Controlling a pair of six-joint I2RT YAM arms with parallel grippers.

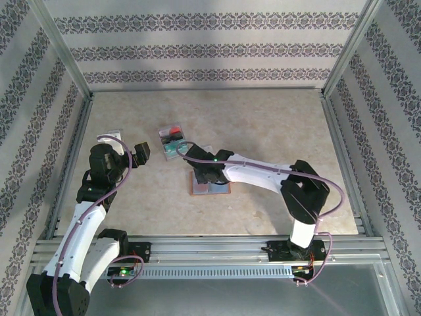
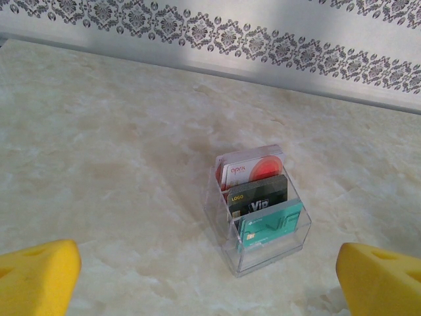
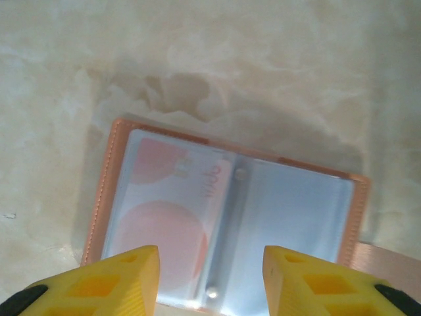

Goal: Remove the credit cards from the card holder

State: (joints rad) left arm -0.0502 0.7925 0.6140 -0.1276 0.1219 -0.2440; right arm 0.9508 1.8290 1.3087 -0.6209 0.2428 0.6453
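The card holder [image 1: 212, 189] lies open and flat on the table, tan-brown rim up, grey-blue pockets showing [image 3: 289, 224]. A credit card [image 3: 172, 227] with pale red circles sits inside its left pocket, seen through the sleeve. My right gripper [image 3: 210, 280] hovers just above the holder's middle fold. It is open, and nothing is between its yellow fingers [image 3: 112, 283]. In the top view the right gripper [image 1: 201, 172] covers the holder's upper edge. My left gripper [image 1: 141, 153] is held off to the left, wide open and empty [image 2: 210, 286].
A clear acrylic stand [image 2: 262, 210] holds a red-and-white, a black and a teal card upright. It stands just behind the holder [image 1: 172, 141]. A small white camera mount sits on the left arm. Metal frame rails and patterned walls enclose the table.
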